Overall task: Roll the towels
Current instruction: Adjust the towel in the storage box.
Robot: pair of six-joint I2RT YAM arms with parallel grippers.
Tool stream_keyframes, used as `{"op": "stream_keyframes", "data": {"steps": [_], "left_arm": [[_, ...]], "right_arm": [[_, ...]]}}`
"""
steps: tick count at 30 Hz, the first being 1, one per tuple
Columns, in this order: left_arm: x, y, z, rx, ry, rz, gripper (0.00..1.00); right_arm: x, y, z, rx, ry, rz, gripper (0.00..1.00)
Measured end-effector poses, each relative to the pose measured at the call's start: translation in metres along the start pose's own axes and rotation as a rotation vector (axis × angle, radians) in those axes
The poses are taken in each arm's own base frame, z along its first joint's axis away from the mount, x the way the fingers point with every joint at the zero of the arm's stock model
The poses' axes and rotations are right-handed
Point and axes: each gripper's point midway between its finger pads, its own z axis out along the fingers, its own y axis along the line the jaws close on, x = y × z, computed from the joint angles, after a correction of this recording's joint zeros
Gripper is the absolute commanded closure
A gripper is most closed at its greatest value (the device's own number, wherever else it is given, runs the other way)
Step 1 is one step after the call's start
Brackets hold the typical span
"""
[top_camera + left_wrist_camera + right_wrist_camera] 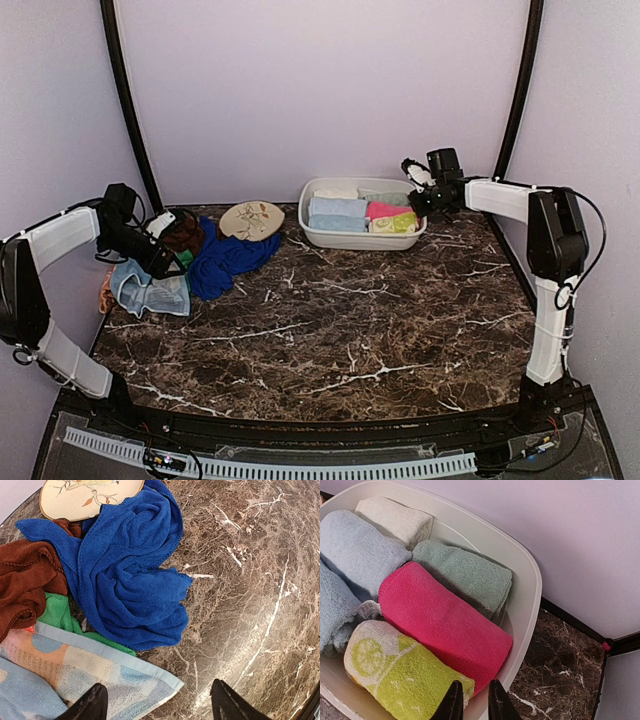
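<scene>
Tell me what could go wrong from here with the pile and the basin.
The royal blue towel overlaps the brown towel and green towel, so the open left end effector may drag several at once.
Its edge lies against the floral disc, so pulling may shift that too.
The right end effector hovers over the basin and could nudge it.

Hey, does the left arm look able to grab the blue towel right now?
Probably yes. The left gripper hangs open close by, and the blue towel lies uncovered, with bare table beside it for the fingers to come down.
</scene>
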Motion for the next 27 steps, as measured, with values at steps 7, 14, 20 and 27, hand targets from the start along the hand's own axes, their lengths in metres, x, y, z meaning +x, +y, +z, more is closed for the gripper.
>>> {"op": "stream_keyframes", "data": {"steps": [7, 14, 20, 27], "left_arm": [[0.001, 0.001, 0.001, -0.001, 0.003, -0.001, 0.28], [0.002, 0.001, 0.003, 0.002, 0.009, -0.004, 0.28], [0.003, 0.002, 0.005, 0.003, 0.016, -0.007, 0.28], [0.007, 0.003, 0.01, 0.01, 0.03, -0.019, 0.26]], "right_arm": [[0.011, 0.015, 0.007, -0.074, 0.027, 0.035, 0.87], [0.04, 0.034, 0.024, -0.142, 0.111, 0.067, 0.9], [0.052, 0.037, 0.035, -0.143, 0.163, 0.072, 0.93], [0.051, 0.036, 0.037, -0.113, 0.183, 0.057, 0.65]]}}
